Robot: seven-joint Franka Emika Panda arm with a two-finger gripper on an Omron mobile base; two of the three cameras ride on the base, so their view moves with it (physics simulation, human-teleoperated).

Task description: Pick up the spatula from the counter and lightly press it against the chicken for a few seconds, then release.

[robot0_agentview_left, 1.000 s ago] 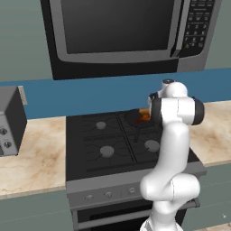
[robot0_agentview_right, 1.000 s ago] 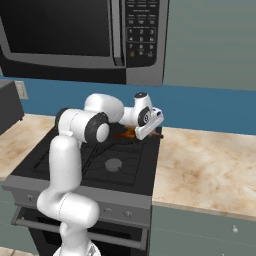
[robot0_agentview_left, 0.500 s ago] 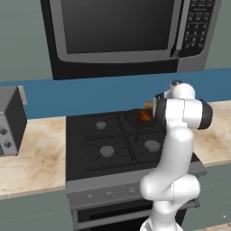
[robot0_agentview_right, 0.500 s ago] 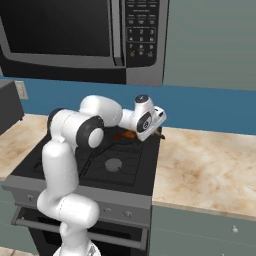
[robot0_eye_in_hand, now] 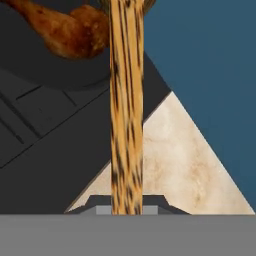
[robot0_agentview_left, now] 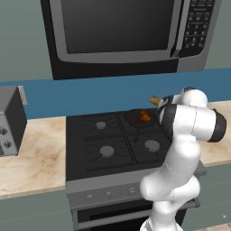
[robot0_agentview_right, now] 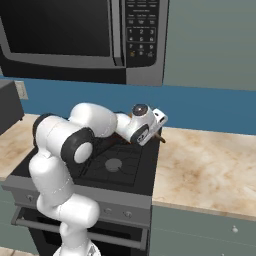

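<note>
A wooden spatula [robot0_eye_in_hand: 126,115] runs straight up the hand view from between my fingertips [robot0_eye_in_hand: 161,202], and my gripper [robot0_eye_in_hand: 126,207] is shut on its handle. Its far end is raised off the browned chicken piece [robot0_eye_in_hand: 67,31], which lies in a dark pan [robot0_eye_in_hand: 55,75] on the stove; the blade is cut off by the frame. In the left base view the chicken [robot0_agentview_left: 144,116] sits in the pan [robot0_agentview_left: 134,118] on the back right burner, with the spatula's blade end [robot0_agentview_left: 154,100] sticking out beside my wrist. In the right base view the handle end [robot0_agentview_right: 160,138] pokes out beyond the hand.
A black microwave [robot0_agentview_left: 122,31] hangs low over the stove [robot0_agentview_left: 103,144]. A grey toaster [robot0_agentview_left: 9,119] stands on the left counter. Beige counter [robot0_agentview_right: 205,165] stretches to the right of the stove, with a blue backsplash [robot0_agentview_right: 210,107] behind.
My elbow has swung to the right and lower while the hand stays at the pan's right side with the spatula. The jaws have tightened slightly on the handle.
</note>
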